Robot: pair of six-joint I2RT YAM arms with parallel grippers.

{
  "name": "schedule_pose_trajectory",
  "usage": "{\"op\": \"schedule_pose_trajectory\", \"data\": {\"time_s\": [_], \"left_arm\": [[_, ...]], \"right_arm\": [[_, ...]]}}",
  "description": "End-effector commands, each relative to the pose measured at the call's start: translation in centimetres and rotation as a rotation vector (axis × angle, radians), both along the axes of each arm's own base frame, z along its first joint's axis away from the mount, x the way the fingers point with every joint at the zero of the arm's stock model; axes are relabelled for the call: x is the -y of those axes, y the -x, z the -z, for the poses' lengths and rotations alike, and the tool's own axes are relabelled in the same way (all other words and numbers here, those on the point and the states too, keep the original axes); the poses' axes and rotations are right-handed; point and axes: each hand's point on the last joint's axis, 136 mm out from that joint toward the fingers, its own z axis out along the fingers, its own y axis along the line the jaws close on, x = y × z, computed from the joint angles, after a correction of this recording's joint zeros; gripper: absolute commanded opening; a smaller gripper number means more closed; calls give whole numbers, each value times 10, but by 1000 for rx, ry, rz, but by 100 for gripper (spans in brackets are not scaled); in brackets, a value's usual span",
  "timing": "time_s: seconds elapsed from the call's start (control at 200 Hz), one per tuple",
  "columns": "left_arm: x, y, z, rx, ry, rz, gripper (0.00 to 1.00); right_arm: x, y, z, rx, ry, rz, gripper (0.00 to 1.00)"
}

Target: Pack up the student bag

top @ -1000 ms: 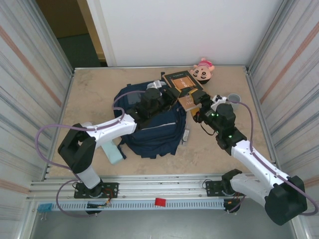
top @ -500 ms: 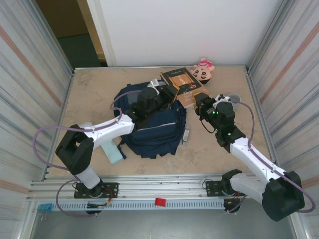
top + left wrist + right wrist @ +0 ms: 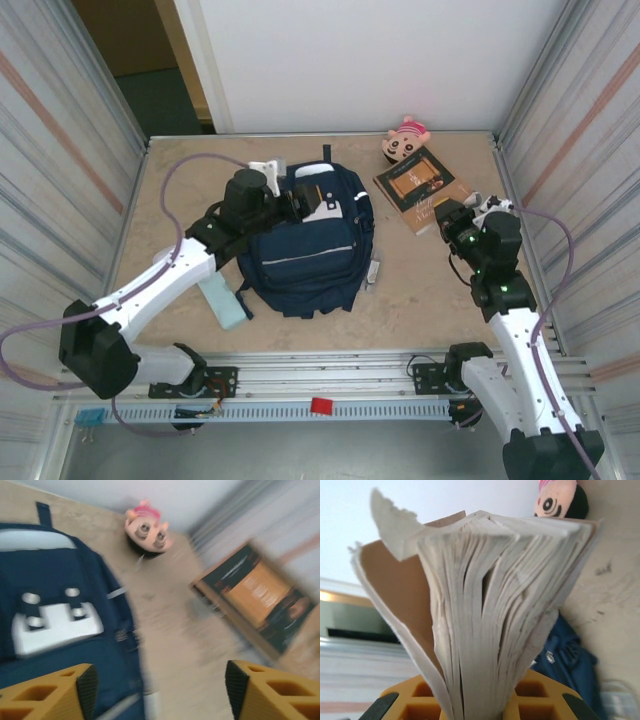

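- My right gripper (image 3: 477, 702) is clamped on the book (image 3: 490, 605), whose pages fan upward.
- My left gripper (image 3: 160, 685) has its jaws wide apart, holding nothing, over the far end of the student bag (image 3: 310, 260).
- The bag lies mid-table (image 3: 180, 200), left of the book, with a plush toy (image 3: 405, 142) beyond.

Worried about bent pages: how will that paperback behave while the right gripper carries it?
Probably floppy: pinched at one edge by the right gripper, the paperback fans its pages apart. Its cover curls away on one side, so it may snag on the student bag.
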Motion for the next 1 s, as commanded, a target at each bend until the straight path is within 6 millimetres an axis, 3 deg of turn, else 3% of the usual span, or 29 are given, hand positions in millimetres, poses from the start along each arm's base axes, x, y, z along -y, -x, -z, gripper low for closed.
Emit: {"op": "schedule_pose_trajectory", "data": {"time_s": [0.0,0.135,0.461,0.581,0.757,0.847,0.912,0.992], "left_arm": [[5,45,71,58,-435,467,79],[10,50,108,52,-579,631,86],[44,55,153,42,-688,831,92],[46,43,175,29,-804,793,94],[41,16,185,28,-876,670,93],[33,7,188,40,-928,615,84],[30,4,183,49,-931,593,60],[34,6,160,81,-883,573,34]], "right_arm": [[-14,19,-7,32,125,-138,0],[-13,21,-2,25,151,-141,0],[-16,21,10,-7,150,-163,0],[-16,21,9,-2,149,-165,0],[-17,23,8,-3,149,-169,0],[-17,24,9,-4,153,-174,0],[-18,25,11,-9,157,-178,0],[-16,27,14,-22,169,-178,0]]}}
